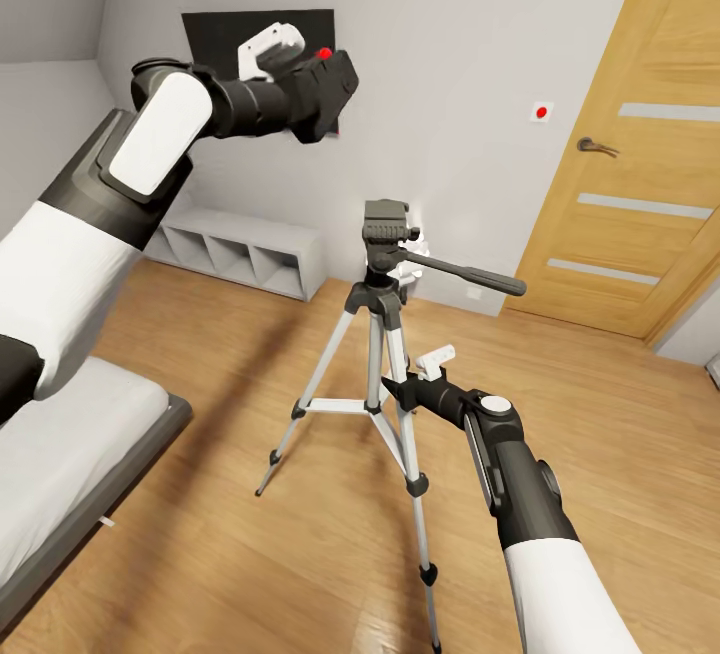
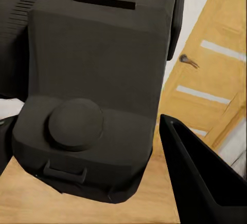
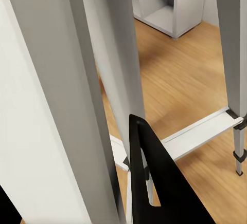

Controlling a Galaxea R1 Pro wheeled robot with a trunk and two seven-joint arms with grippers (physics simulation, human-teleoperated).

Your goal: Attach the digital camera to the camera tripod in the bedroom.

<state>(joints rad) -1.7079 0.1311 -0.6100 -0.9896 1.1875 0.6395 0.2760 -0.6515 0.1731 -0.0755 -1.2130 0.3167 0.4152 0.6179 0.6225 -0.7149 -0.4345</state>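
Black and boxy, the digital camera (image 1: 325, 94) sits in the upper middle-left of the head view, held up in the air by the left gripper (image 1: 318, 99) in front of the grey wall. A small red button shows on its top. In the left wrist view the digital camera (image 2: 98, 80) is very close, with a round knob and a narrow slot on its body, and one dark finger (image 2: 198, 178) of the left gripper stands just beside its lower corner. The gripper is closed around the camera body.

The camera tripod (image 1: 385, 354) stands on the light wood floor (image 1: 250, 554) in the centre of the head view, well below the camera and apart from it. It has silver legs, black joints, a black head (image 1: 388, 224) and a long black handle (image 1: 470, 276) that points toward the right of the frame.

The right gripper (image 1: 400, 389) is at the tripod's upper legs, near the middle of the frame. In the right wrist view one black finger (image 3: 154, 183) lies against a silver leg (image 3: 116, 64), with another broad leg very close at the left. I cannot tell if this gripper really clamps the leg or how wide it is open.

A grey-framed bed (image 1: 80, 464) is at the lower left, a low white shelf (image 1: 240, 254) stands by the wall, and a wooden door (image 1: 640, 134) fills the right side.
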